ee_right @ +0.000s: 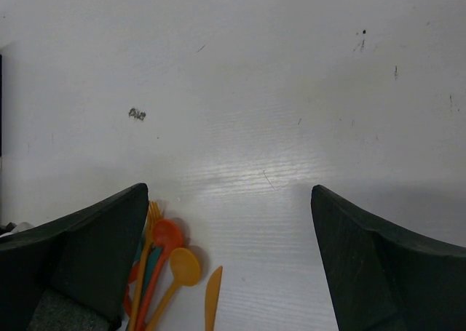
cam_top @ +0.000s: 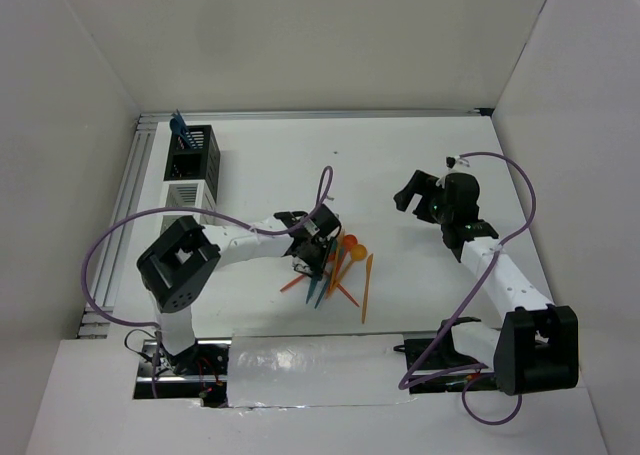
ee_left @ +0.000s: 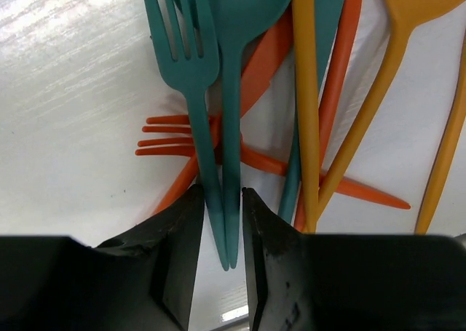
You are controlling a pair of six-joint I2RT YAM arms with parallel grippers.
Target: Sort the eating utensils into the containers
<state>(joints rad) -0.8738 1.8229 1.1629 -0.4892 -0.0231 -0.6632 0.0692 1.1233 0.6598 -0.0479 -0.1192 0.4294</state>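
The eating utensils lie in a crossed pile (cam_top: 335,270) at mid-table, in teal, orange and red. My left gripper (cam_top: 310,250) is down at the pile's left end. In the left wrist view its jaws (ee_left: 223,200) are shut on two handles side by side, a teal fork (ee_left: 191,62) and a teal spoon (ee_left: 233,25). A red fork (ee_left: 167,138) lies under them. My right gripper (cam_top: 420,195) hangs open to the right of the pile, its fingers (ee_right: 95,251) wide apart over bare table. The containers stand at far left: a black bin (cam_top: 195,153) holding blue utensils (cam_top: 182,127), and a white bin (cam_top: 190,195).
An orange spoon (ee_right: 186,267), a red spoon (ee_right: 167,234) and an orange knife (ee_right: 212,298) lie at the pile's right side. A shiny sheet (cam_top: 310,360) covers the near edge between the arm bases. A metal rail (cam_top: 140,175) runs along the left wall.
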